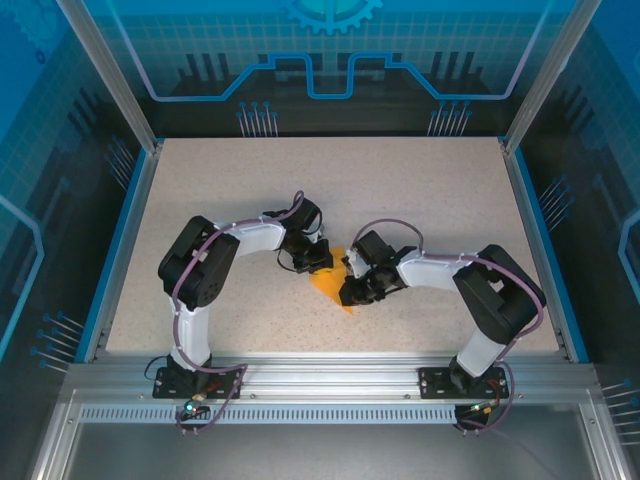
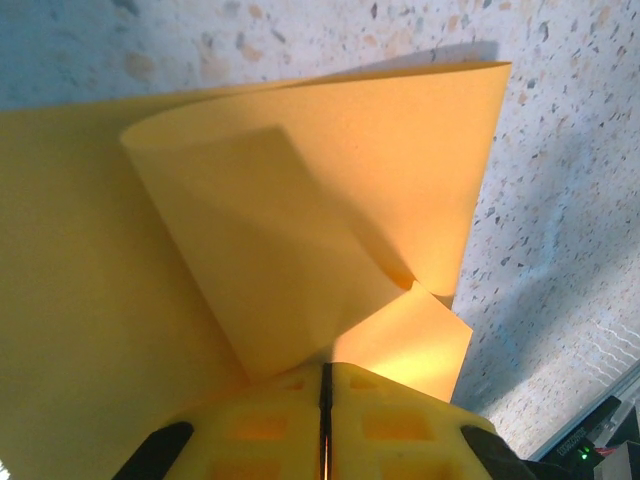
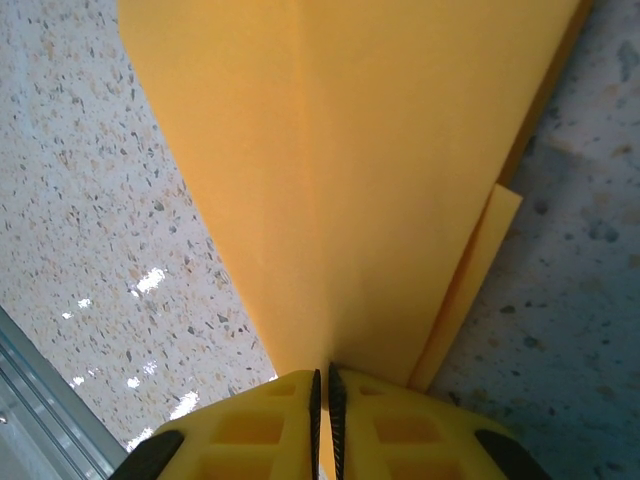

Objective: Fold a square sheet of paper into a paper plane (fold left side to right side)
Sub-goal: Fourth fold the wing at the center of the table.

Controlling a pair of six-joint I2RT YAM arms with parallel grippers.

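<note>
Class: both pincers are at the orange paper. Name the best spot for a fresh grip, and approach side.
Probably the raised, curled edge of the square sheet of paper, lifted off the table in the left wrist view. Come in level from the curl's open side, so one finger slides underneath; the flat parts leave no gap.

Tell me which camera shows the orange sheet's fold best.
Left wrist. There the sheet of paper curls over itself, raised flap and lower layers plain to see. The right wrist view shows a flat stretch with a faint crease, under the right hand's fingers; the top view, a small, partly covered patch.
</note>
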